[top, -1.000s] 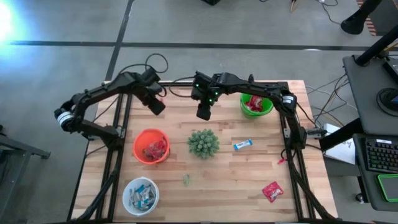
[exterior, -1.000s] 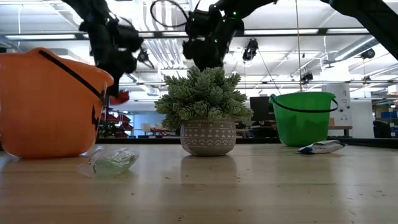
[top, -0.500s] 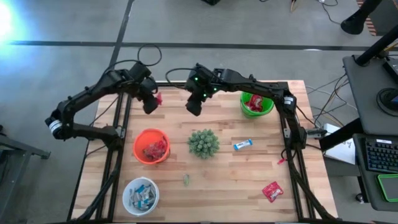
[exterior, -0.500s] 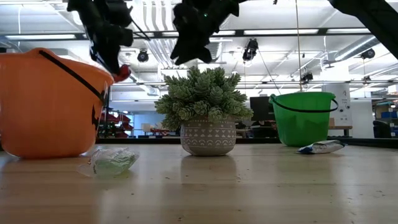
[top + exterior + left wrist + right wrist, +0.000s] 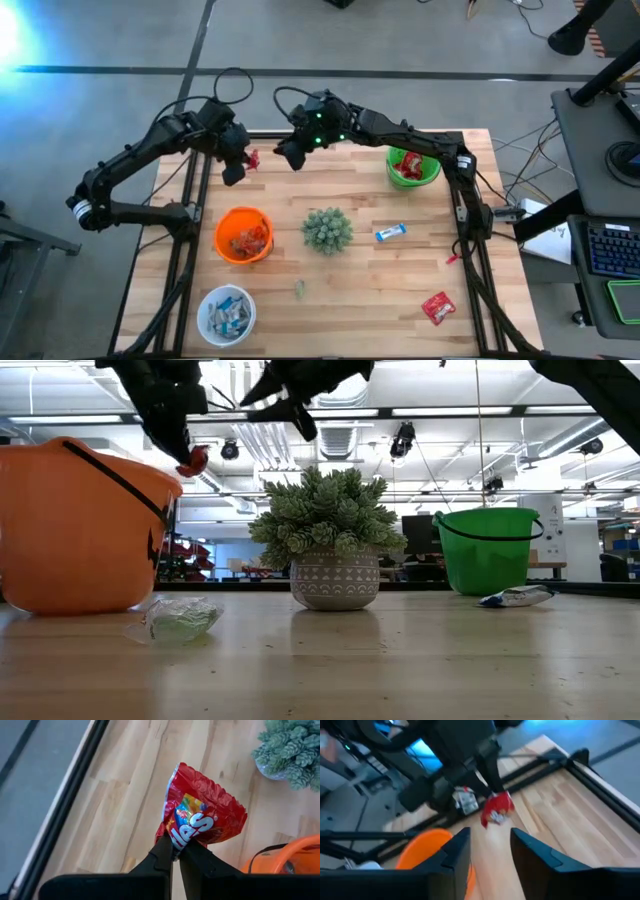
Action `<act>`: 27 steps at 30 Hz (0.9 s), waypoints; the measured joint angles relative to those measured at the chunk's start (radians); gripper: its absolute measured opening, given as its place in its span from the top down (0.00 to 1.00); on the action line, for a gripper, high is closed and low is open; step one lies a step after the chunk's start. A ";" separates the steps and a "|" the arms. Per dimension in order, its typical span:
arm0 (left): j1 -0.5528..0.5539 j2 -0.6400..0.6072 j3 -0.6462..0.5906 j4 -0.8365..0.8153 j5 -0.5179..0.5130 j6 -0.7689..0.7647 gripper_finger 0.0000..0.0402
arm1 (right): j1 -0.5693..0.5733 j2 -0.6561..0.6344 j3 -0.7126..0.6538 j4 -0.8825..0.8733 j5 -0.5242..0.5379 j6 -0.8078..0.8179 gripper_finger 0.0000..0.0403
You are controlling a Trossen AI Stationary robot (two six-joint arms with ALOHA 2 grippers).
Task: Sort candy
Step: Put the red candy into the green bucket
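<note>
A spiky green plant in a patterned pot [image 5: 327, 229] stands mid-table, betw. the orange plastic bucket [image 5: 243, 235] and a blue-and-white wrapped bar [image 5: 390, 233]. A green plastic bucket [image 5: 412, 167] w/ red packets sits at the far right; a white bowl [image 5: 226, 314] of blue-white bars is at the near left. A small greenish wrapped piece [image 5: 183, 618] lies just beside the orange bucket; one red packet [image 5: 437, 307] lies near the right front edge.

The left gripper [image 5: 175, 851] hangs above the table's far left edge, clenched on a crinkled red candy packet [image 5: 202, 818]. The right gripper [image 5: 490, 845] is raised nearby, fingers apart, nothing betw. them, pointing toward that packet.

In the low view both arms are cut off at the top.
</note>
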 joint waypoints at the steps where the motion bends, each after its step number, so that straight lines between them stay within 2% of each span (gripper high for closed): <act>1: 0.000 -0.001 0.006 -0.001 0.000 0.008 1.00 | 0.002 0.000 0.000 0.013 0.000 0.008 0.65; 6: -0.002 0.001 0.060 0.009 0.003 0.013 1.00 | 0.017 0.001 0.000 0.053 0.010 0.075 0.53; 10: -0.003 0.010 0.121 0.013 0.055 0.013 1.00 | 0.025 0.010 -0.001 0.082 0.053 0.140 0.48; 13: -0.005 0.016 0.166 0.019 0.098 0.013 1.00 | 0.030 0.017 -0.001 0.118 0.101 0.160 0.47; 19: -0.018 0.034 0.220 0.042 0.100 0.013 1.00 | 0.030 0.019 -0.001 0.165 0.163 0.173 0.47; 27: -0.029 0.069 0.217 0.060 0.100 0.013 1.00 | 0.036 0.020 -0.001 0.182 0.166 0.173 0.48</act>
